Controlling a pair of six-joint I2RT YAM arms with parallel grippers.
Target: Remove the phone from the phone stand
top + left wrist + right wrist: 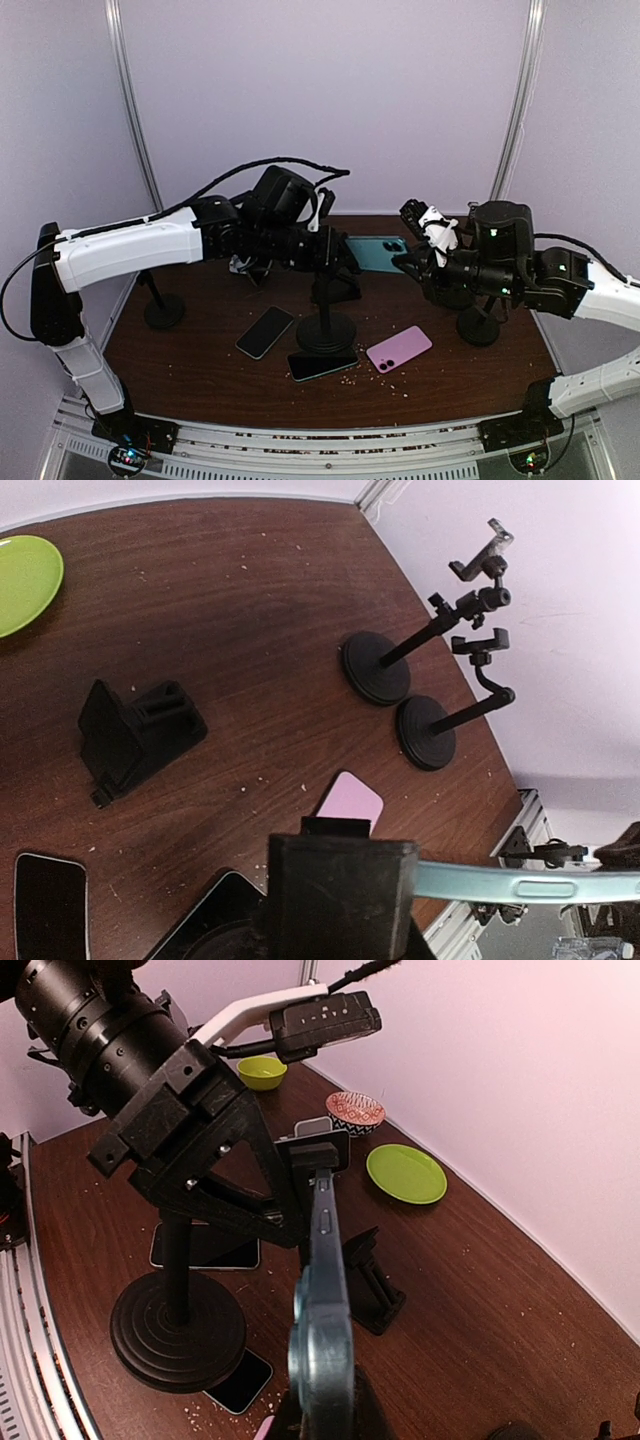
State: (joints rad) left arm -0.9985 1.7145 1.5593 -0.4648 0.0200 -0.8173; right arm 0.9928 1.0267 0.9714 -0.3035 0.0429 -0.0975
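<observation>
A teal phone [372, 254] sits edge-up in the clamp of the black phone stand [325, 331] at the table's middle. My left gripper [335, 258] is shut on the stand's clamp; in the left wrist view the black clamp [340, 880] fills the bottom and the phone's edge [520, 885] sticks out to the right. My right gripper [410, 262] is shut on the phone's right end. In the right wrist view the phone [325, 1290] runs edge-on from my fingers to the clamp, and the stand's base [177, 1330] is on the left.
A pink phone [399, 349] and two black phones [265, 331] [322, 364] lie in front of the stand. Other stands are at left [164, 310] and right [479, 325]. A small black holder [135, 735], a green plate [405, 1173] and bowls [355, 1110] lie behind.
</observation>
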